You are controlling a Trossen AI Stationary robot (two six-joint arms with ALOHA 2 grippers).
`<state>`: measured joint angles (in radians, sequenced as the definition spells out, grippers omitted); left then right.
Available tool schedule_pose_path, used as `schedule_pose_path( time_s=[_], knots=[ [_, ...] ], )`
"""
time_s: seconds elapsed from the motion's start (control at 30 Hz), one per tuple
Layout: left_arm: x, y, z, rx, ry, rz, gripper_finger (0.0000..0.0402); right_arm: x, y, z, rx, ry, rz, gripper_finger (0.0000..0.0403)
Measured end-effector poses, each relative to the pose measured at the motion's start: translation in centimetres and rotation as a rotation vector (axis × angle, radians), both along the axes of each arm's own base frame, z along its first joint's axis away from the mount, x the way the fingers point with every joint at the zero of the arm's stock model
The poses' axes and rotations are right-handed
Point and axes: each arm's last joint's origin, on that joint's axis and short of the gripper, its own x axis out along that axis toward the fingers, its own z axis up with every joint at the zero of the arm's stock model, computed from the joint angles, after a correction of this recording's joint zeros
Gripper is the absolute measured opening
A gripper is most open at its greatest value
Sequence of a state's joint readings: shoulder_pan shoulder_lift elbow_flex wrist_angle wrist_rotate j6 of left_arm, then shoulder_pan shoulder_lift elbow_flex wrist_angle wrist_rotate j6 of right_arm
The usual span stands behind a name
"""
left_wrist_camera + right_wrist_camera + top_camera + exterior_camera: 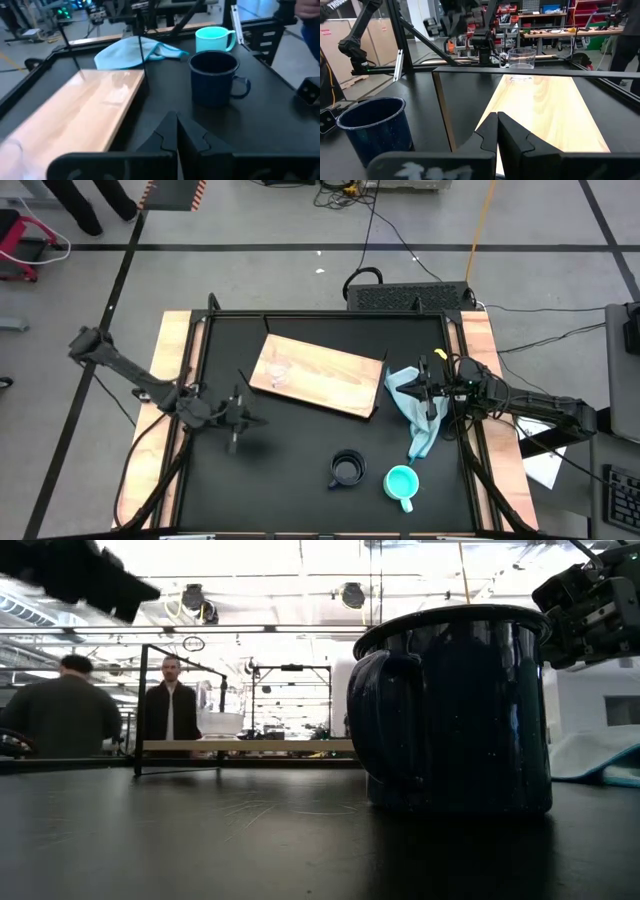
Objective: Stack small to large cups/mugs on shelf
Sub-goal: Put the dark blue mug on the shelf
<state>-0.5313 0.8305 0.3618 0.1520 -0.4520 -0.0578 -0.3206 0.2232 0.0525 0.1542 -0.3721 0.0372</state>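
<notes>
Overhead looks straight down, low camera level beside black mug (455, 710), both wrists face shelf (545, 112)

Low view: black mug (455, 710) fills the right half and hides the table behind it; pale blue cloth (598, 758) shows only as a sliver past its side, cut by the edge. Both arms cropped at the top corners.

Left wrist view: glass cup (10, 150) cut off at the corner, blurred. Turquoise mug (214, 39) base hidden behind the black mug.

Right wrist view: wooden board (547, 112) near end hidden behind the gripper fingers (496, 131).
</notes>
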Motion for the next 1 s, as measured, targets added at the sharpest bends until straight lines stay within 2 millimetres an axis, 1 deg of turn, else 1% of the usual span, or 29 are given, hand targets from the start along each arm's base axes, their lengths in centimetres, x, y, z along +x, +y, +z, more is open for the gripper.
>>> schedule_pose_path(
  time_s=[0.2, 0.4, 0.53, 0.63, 0.73, 0.83, 0.93, 1.0],
  knots=[
    [-1.7, -0.1, -3.9, -0.014, -0.058, 0.04, 0.0, 0.0, 0.0, 0.1, -0.005, -0.014, 0.0, 0.0],
    [-3.4, 0.9, -7.3, -0.026, -0.085, 0.093, 0.0, 0.0, 0.0, 0.7, -0.059, -0.075, 0.003, 0.0],
    [-3.4, 1.0, -7.5, -0.021, -0.08, 0.092, 0.0, 0.0, 0.2, 1.5, -0.086, -0.151, 0.026, 0.0],
    [-3.4, 0.9, -7.4, -0.023, -0.087, 0.074, 0.0, 0.1, 0.6, 1.4, -0.075, -0.136, 0.078, 0.0],
    [-3.4, 0.9, -7.4, -0.029, -0.083, 0.063, 0.0, 0.3, 1.1, 3.2, -0.068, -0.161, 0.12, 0.0],
    [-3.4, 0.8, -7.4, -0.034, -0.08, 0.047, 0.0, 0.9, 1.5, 4.6, -0.062, -0.118, 0.169, 0.0],
    [-3.4, 0.8, -7.4, -0.038, -0.079, 0.029, 0.0001, 2.0, 2.1, 6.4, -0.05, -0.09, 0.227, 0.0],
    [-3.4, 0.8, -7.4, -0.036, -0.078, 0.028, 0.0001, 3.0, 2.6, 7.5, -0.051, -0.041, 0.273, 0.0]
  ],
)
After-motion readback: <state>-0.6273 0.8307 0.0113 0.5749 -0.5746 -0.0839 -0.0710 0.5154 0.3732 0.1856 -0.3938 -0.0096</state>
